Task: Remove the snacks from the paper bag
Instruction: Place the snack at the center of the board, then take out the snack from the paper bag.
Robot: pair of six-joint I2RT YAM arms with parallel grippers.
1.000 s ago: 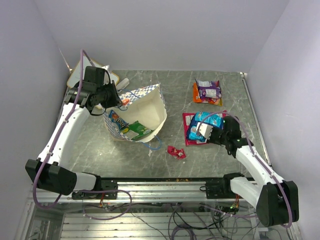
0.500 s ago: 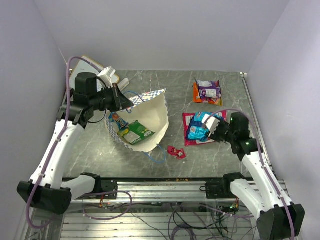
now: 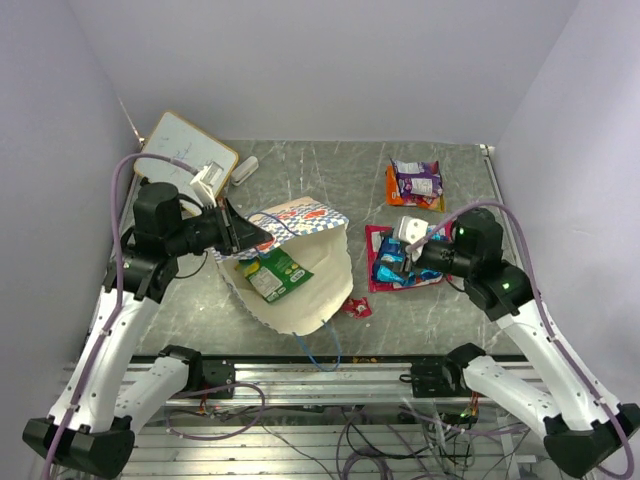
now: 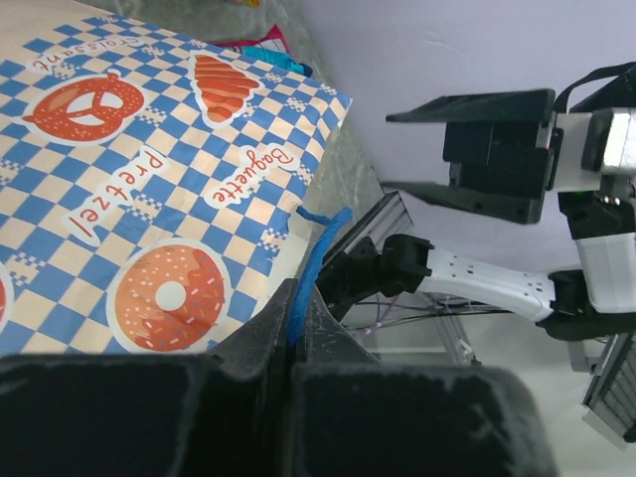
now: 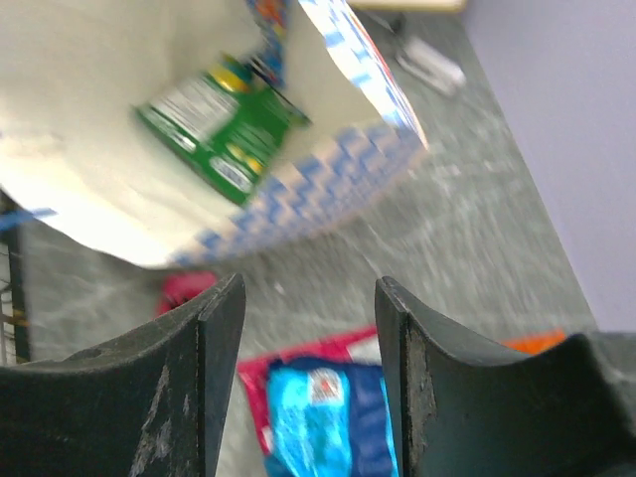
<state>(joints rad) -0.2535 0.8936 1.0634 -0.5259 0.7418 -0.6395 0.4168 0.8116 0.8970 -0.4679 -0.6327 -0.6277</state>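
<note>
Top external view: the paper bag (image 3: 305, 300) lies tilted left of centre, mouth open toward the near edge, with a green packet (image 3: 275, 275) on its white lining. The left gripper (image 3: 240, 237) is clenched at the bag's far-left rim. The right gripper (image 3: 403, 250) hangs over a blue packet (image 3: 390, 266) lying on the large red-pink packet (image 3: 375, 240). Farther back, a purple packet (image 3: 415, 178) rests on an orange packet (image 3: 392, 188). A small red packet (image 3: 355, 308) lies just beside the bag's right side. A wooden-framed whiteboard (image 3: 185, 150) occupies the far-left corner. Left wrist view: only here is the grip legible, the fingers closed on the blue cord handle (image 4: 316, 260) beside the checkered band printed with pretzel, baguette and doughnut. Right wrist view: only here is it plain that the right jaws stand apart with nothing between them. Surface: a grey marbled tabletop (image 3: 330, 180), pale lavender walls (image 3: 320, 70) on three sides, and a metal rail (image 3: 330, 375) with loose cables along the near edge.
</note>
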